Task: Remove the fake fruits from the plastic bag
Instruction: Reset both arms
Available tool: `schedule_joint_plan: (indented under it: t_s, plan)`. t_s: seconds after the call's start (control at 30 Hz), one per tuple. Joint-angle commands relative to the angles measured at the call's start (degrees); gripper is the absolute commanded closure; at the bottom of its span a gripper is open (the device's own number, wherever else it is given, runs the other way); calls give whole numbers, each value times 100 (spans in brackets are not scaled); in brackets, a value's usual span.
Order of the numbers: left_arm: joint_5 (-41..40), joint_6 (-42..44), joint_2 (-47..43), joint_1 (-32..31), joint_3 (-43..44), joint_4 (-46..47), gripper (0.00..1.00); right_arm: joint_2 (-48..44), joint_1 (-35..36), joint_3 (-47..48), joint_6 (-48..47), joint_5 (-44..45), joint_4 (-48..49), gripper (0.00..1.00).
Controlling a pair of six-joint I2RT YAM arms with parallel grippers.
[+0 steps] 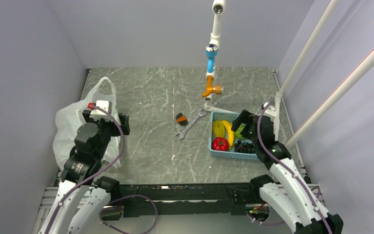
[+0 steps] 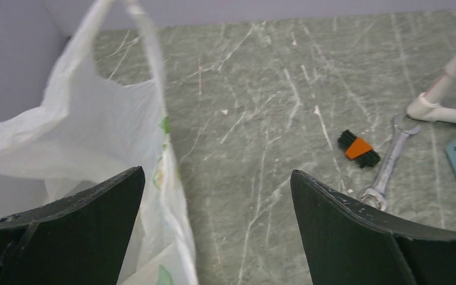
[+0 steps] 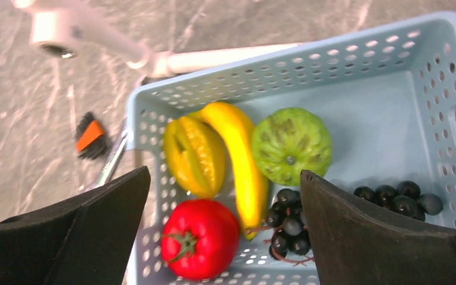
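Inside the light blue basket (image 3: 392,101) all the fake fruits lie together. The banana (image 3: 240,160) runs down the middle, touching the yellow oval fruit (image 3: 193,155) on one side and the green bumpy fruit (image 3: 291,144) on the other. The red fruit (image 3: 200,237) and the dark grapes (image 3: 288,228) sit at its lower end. Directly above the basket hangs the right end effector (image 3: 224,172), its fingers spread wide and holding nothing. Just left of the basket on the counter (image 1: 151,97) lie a silver wrench (image 1: 189,126) and a small black-and-orange brush (image 1: 180,118). Behind the basket stands a white pipe post (image 1: 210,73). Well away to the basket's left, at the counter's far edge, slumps the plastic bag (image 2: 95,130), one handle sticking up. The left end effector (image 2: 217,172) hovers at the bag's basket-facing side, fingers spread and empty.
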Motion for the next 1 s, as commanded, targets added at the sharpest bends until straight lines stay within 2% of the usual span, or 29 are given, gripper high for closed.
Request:
schedule_joint_plan:
  t_s: [0.0, 0.1, 0.37, 0.63, 0.97]
  plan:
    - [565, -100, -267, -131, 229, 162, 1, -517, -18, 620, -449, -860, -573, 1]
    - [1060, -412, -366, -131, 699, -301, 0, -884, -10, 1055, -803, -1330, -962, 1]
    - [1815, -1485, -711, -131, 1906, -1393, 1, -1858, -17, 2113, -897, -1428, -1912, 1]
    - [1926, -2024, -1343, -131, 2459, -1708, 1, -2365, -10, 2809, -802, -1060, -2488, 0]
    - [1900, -2126, -1411, -131, 3093, -2084, 1, -2630, -10, 3452, -647, -806, -2819, 0]
